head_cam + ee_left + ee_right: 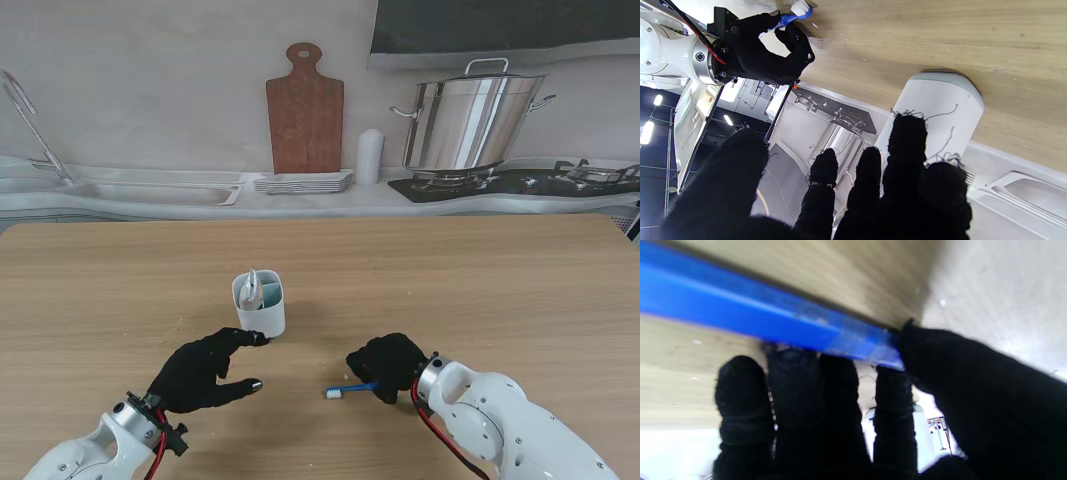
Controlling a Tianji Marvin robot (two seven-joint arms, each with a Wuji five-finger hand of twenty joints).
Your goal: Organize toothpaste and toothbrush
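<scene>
Brush (352,389) lies on the desk (480,290), near you, its blue handle pinched in your right hand (388,365). It looks light, stiff and slippery, so hold mid-handle. Left hand (200,370), fingers apart, is held up short of the cup (260,305). Inside the cup is hard to make out.

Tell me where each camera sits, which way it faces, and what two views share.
Stand view: above the shoulders, looking down at the table, cup, both arms.
Left wrist view: along the left hand fingers toward the cup; the right hand shows too.
Right wrist view: along the right hand fingers, close on the blue toothbrush.
Shared: stand and left wrist views both show the toothbrush.
</scene>
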